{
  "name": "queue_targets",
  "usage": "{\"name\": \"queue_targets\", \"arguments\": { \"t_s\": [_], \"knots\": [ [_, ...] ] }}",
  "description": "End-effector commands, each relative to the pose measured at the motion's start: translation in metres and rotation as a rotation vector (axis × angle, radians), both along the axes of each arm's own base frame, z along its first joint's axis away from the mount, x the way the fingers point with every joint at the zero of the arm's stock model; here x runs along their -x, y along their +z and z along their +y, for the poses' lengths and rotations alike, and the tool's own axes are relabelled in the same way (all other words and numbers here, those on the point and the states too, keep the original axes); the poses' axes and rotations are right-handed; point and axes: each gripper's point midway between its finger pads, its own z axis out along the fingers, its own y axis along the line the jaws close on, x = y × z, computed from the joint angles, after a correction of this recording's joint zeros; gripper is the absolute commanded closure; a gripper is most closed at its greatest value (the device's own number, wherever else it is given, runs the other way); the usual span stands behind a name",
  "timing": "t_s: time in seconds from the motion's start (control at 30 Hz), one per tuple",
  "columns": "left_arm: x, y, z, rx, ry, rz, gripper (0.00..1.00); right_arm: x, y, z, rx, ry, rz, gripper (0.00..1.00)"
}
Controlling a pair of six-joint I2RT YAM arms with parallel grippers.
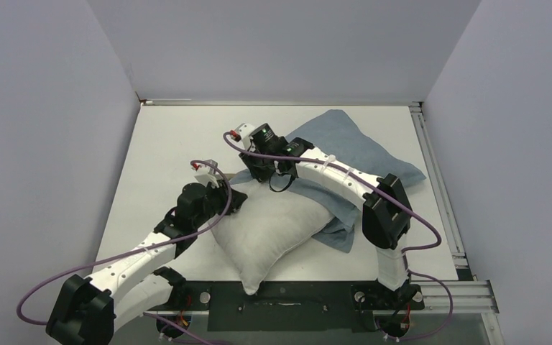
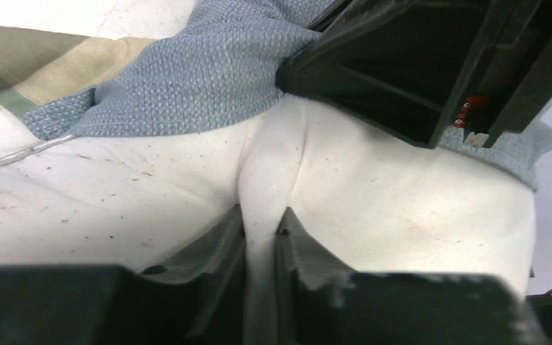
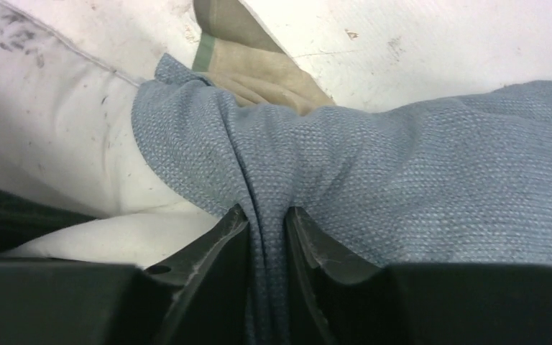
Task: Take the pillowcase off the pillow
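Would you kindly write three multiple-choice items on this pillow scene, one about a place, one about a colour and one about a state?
1. Which part of the pillow does the pillowcase cover?
A. its far right end
B. its near end
C. all of it

2. What colour is the cloth in the right gripper?
A. white
B. grey-blue
C. red

3. How is the left gripper?
A. open, holding nothing
B. shut on the pillowcase
C. shut on the pillow

Key:
1 A: the top view shows the near end bare and white.
2 B: the right wrist view shows grey-blue weave pinched.
3 C: the left wrist view shows a white fold pinched.
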Motion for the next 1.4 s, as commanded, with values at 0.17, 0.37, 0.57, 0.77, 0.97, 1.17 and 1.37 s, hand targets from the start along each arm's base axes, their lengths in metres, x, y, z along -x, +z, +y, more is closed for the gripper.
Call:
{"name": "queue_targets", "arguments": {
  "t_s": [0.17, 0.37, 0.57, 0.77, 0.97, 1.17, 1.37],
  "knots": [
    [0.035, -0.034, 0.006, -0.052, -0.045, 0.164, 1.0, -0.06, 0.059, -0.076, -0.038, -0.289, -0.122, 0.95],
    [0.039, 0.016, 0.022, -0.041, 0.012, 0.077, 1.0, -0.104, 0.117, -0.169, -0.208, -0.588, -0.206, 0.95],
    [0.049, 0.043, 0.04, -0.053, 0.061, 0.044, 1.0, -0.126, 0.152, -0.278, -0.427, -0.879, -0.226, 0.95],
    [0.049, 0.059, 0.063, -0.108, 0.14, 0.001, 1.0, -0.13, 0.139, -0.327, -0.517, -0.984, -0.171, 0.95],
    [0.04, 0.066, 0.065, -0.163, 0.143, -0.01, 1.0, -0.127, 0.116, -0.27, -0.533, -0.806, -0.072, 0.9],
    [0.018, 0.083, 0.085, -0.294, 0.236, -0.027, 1.0, -0.101, 0.142, -0.246, -0.553, -0.719, -0.111, 0.4],
    [0.0, 0.113, 0.091, -0.407, 0.239, -0.068, 0.58, -0.05, 0.139, -0.248, -0.525, -0.712, -0.121, 0.18]
  ]
}}
